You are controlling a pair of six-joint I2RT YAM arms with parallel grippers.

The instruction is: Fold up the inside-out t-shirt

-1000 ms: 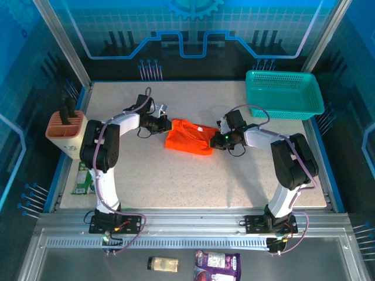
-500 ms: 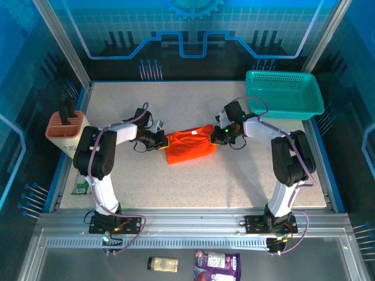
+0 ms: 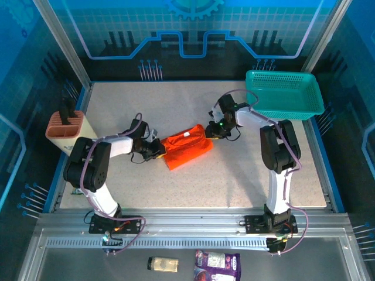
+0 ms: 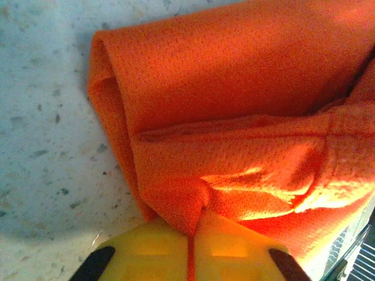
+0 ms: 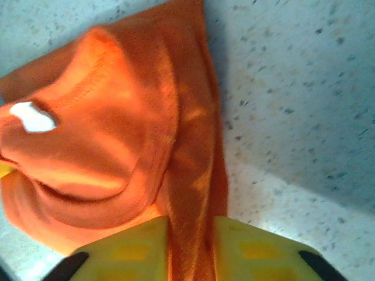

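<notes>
One orange inside-out t-shirt (image 3: pixel 187 147) lies bundled mid-desk (image 3: pixel 234 175), pinched at one end by the left arm.
The left jaws are closed on cloth at its near-left end, and the right jaws are parted around a fold at its far-right end. Its long axis runs near-left to far-right, with a white label on top. One teal basket (image 3: pixel 287 110) sits in the far right corner and one tan rack (image 3: pixel 64 126) at the left edge. Both are well apart from the shirt, and bare desk lies open near and far.
</notes>
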